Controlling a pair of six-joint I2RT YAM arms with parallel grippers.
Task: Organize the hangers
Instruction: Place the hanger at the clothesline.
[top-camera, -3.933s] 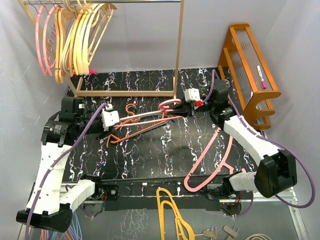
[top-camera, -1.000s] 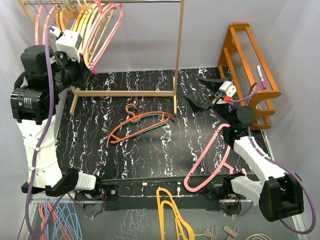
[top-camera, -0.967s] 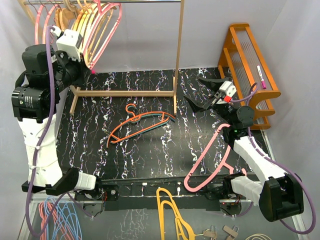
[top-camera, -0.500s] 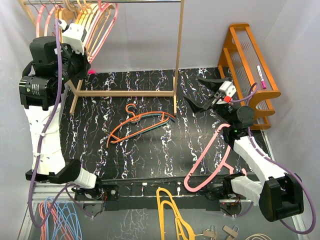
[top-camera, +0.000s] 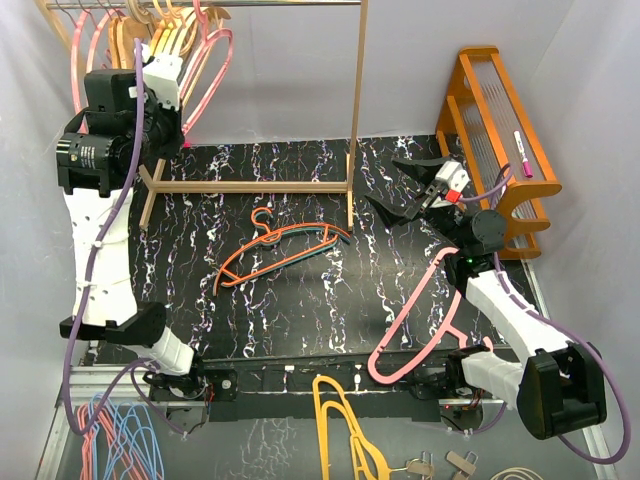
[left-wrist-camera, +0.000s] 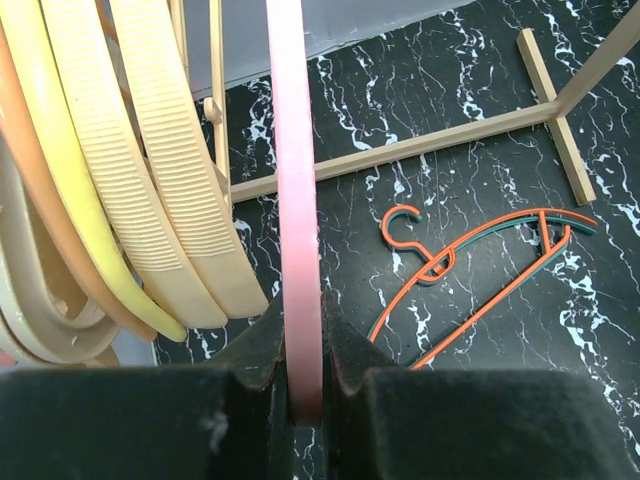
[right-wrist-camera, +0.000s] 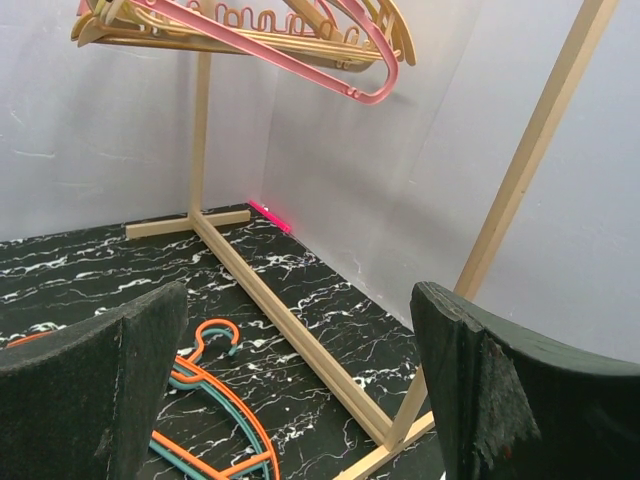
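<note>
Left fingers (left-wrist-camera: 303, 400): clamped tight on the bar of a pink hanger (left-wrist-camera: 297, 200), up at 11 o'clock by the rack rail (top-camera: 290, 3).
Hook of that hanger: I can't tell from here whether it is over the rail.
Risk one: if I let go with the hook short of the rail, the hanger drops to the tabletop (top-camera: 300, 310).
Hung bunch (left-wrist-camera: 170, 180): cream, yellow and tan hangers, just beside my pink one at its 9 o'clock.
Risk two: a sideways nudge could snag the bunch and knock a neighbour off.
Orange and teal pair (top-camera: 285, 250): flat at the centre, one lying across the other.
Risk three: pinching one may drag the other up, and it could fall halfway.
Loose pink hanger (top-camera: 420, 310): on the tabletop at 4 o'clock, close to the front edge.
Risk four: a clumsy push there could slide it off.
Right fingers (top-camera: 390, 185): spread wide, empty, hovering at 2 o'clock.
</note>
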